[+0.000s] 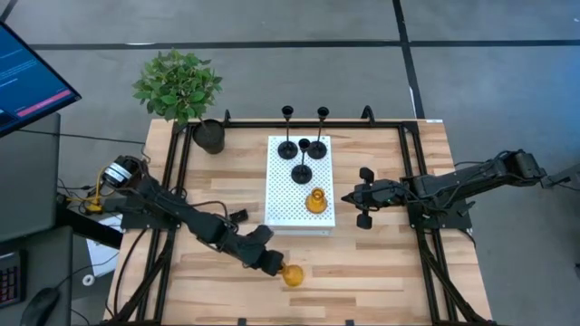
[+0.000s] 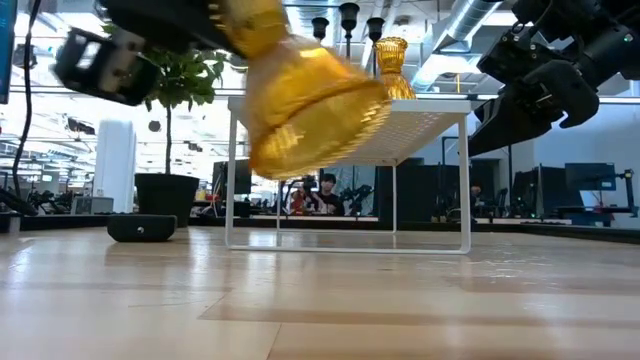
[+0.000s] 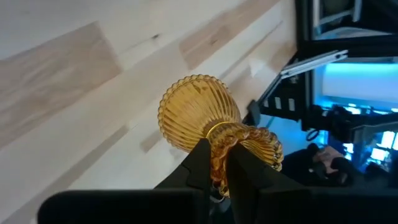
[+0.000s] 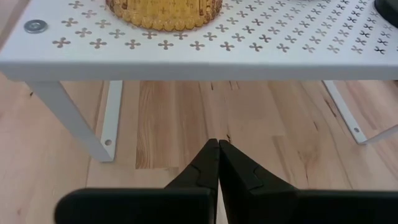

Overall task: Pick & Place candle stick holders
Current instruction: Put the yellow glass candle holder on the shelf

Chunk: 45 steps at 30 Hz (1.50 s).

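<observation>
My left gripper [image 1: 279, 266] is shut on an amber ribbed glass candle stick holder [image 1: 293, 274] above the table's near middle. The low view shows this holder [image 2: 300, 95] tilted and off the wood. A second amber holder [image 1: 315, 201] stands on its base on the white perforated shelf [image 1: 283, 204]. Three black thin-stemmed holders [image 1: 302, 172] stand on their round bases toward the shelf's far end. My right gripper [image 1: 348, 197] is shut with nothing in it, level with the shelf's right side. My left gripper pinches the amber holder's thin wall between its two fingers [image 3: 200, 163], at the rim of the smaller flared end. The fingers slant down from the table's left. The holder is lifted clear of the table and tilted, its wide bell [image 2: 318, 120] downward.
A black plant pot [image 1: 209, 136] with a leafy plant [image 1: 177, 83] stands at the far left corner. A low black object [image 2: 142, 228] lies on the wood left of the shelf. Bare wood stretches along the near edge [image 1: 381, 290]. Black rails [image 1: 412, 181] frame the table.
</observation>
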Each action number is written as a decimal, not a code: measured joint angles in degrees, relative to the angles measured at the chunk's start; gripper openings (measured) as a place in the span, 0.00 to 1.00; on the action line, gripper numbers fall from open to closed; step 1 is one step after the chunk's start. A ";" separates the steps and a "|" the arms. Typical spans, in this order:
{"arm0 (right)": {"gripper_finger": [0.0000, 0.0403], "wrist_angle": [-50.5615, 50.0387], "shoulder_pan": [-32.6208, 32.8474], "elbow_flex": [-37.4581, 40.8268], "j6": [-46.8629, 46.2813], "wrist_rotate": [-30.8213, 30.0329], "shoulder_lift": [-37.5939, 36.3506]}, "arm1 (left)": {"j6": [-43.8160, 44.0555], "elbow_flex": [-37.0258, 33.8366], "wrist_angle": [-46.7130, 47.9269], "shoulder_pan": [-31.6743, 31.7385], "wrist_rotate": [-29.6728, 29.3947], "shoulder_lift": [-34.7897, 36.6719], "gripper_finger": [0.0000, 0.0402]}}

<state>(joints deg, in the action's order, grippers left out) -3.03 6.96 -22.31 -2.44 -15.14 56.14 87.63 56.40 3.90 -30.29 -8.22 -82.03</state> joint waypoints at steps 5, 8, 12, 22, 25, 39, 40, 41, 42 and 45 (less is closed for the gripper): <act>0.00 0.00 0.00 0.00 0.01 -0.10 0.00 | 2.82 0.00 3.35 -2.71 -3.81 2.40 0.07; 0.00 0.02 0.00 0.00 0.02 -0.11 0.00 | 2.96 0.32 3.83 -3.31 -6.15 4.24 0.07; 0.00 0.02 0.00 0.00 0.00 -0.13 0.00 | -0.51 2.77 4.27 -3.46 -9.07 6.09 0.07; 0.00 0.09 0.00 0.00 -0.17 -0.15 0.00 | -11.42 7.20 12.57 -3.31 -14.47 10.71 0.07; 0.00 0.30 0.00 0.00 -0.17 -0.14 0.00 | -12.07 7.32 17.45 -2.56 -15.31 11.99 0.07; 0.00 0.58 0.00 0.00 -0.17 -0.02 0.00 | -28.88 7.39 20.78 4.15 -15.75 18.18 0.07; 0.00 0.70 0.00 0.00 -0.17 -0.01 0.00 | -30.23 7.39 20.75 4.73 -15.68 18.62 0.07; 0.00 0.74 0.00 0.00 -0.17 0.01 0.00 | -31.40 7.39 20.79 5.37 -15.22 18.98 0.07; 0.00 0.74 0.01 0.00 -0.17 0.07 0.00 | -32.35 7.41 20.78 6.06 -14.59 19.18 0.07; 0.00 1.05 0.00 0.00 -0.17 0.09 0.00 | -34.18 7.41 21.11 8.46 -12.29 19.37 0.07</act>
<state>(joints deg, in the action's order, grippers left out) -1.98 6.96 -22.31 -2.61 -15.05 56.14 53.45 63.81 25.01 -21.84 -20.51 -62.65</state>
